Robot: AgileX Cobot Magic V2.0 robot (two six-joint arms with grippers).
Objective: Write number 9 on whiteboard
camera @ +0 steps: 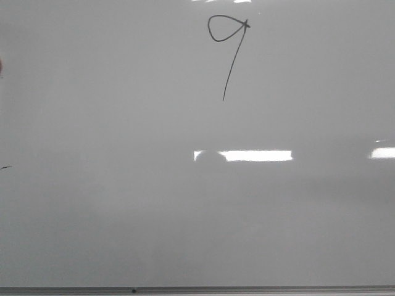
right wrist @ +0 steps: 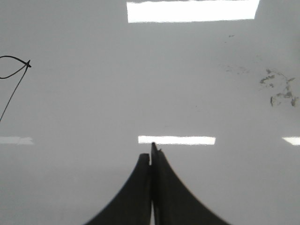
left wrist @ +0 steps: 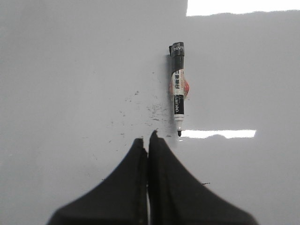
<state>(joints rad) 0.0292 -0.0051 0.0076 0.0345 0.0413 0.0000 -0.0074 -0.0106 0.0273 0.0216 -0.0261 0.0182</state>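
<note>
The number 9 (camera: pixel 229 46) is seen drawn on the far part of the whiteboard (camera: pixel 123 216), a pointed loop with a long slanted tail. A grey edge strip (camera: pixel 247 289) runs along the board's near side. A small dark dash (camera: pixel 5 167) is noted at the left margin. An uncapped marker (left wrist: pixel 177 89) is seen lying flat on the board, just beyond the left gripper (left wrist: pixel 146 139), apart from it. Both the left gripper and the right gripper (right wrist: pixel 151 154) are closed, fingers pressed together, nothing held. Smudges (right wrist: pixel 277 89) are recorded near the right gripper.
</note>
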